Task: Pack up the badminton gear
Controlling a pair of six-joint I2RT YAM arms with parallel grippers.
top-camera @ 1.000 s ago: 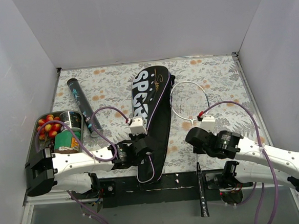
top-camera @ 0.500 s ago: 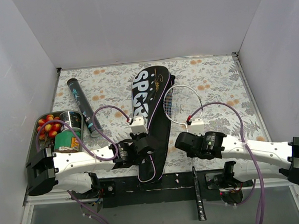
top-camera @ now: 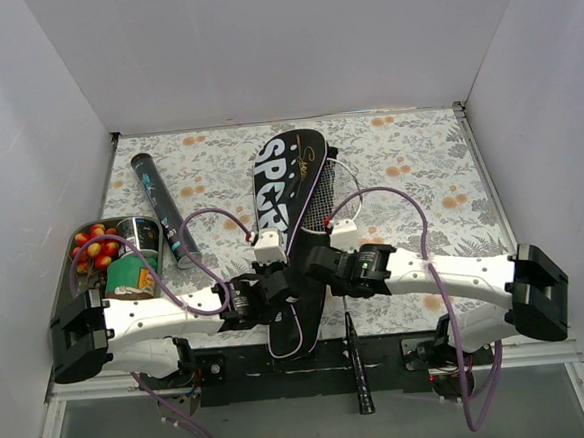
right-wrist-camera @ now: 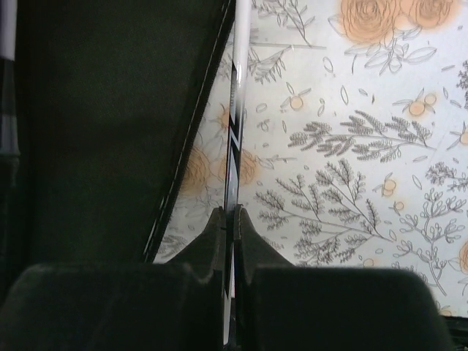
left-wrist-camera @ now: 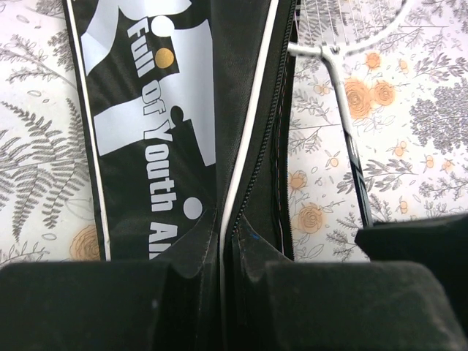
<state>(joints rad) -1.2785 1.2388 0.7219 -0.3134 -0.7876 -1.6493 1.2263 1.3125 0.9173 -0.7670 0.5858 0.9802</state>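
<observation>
The long black racket bag (top-camera: 288, 194) lettered "SPORT" lies in the middle of the table. My left gripper (top-camera: 284, 283) is shut on the bag's zipper edge near its lower end, which shows close up in the left wrist view (left-wrist-camera: 223, 241). My right gripper (top-camera: 320, 265) is shut on the thin shaft (right-wrist-camera: 235, 110) of a silver-framed racket. The racket's head (top-camera: 328, 194) lies over the bag's open right edge, and its black handle (top-camera: 359, 375) sticks out past the near table edge. The dark shuttle tube (top-camera: 161, 208) lies at the left. No shuttlecocks show.
A tray of fruit and cans (top-camera: 114, 256) stands at the left edge beside my left arm. White walls close in three sides. The two arms nearly touch at the bag's lower end. Flowered cloth (top-camera: 439, 169) covers the table.
My right arm has swung left with the racket, bringing its head from the bare cloth onto the bag's open edge. The handle end moved left too. My left gripper stayed on the bag.
</observation>
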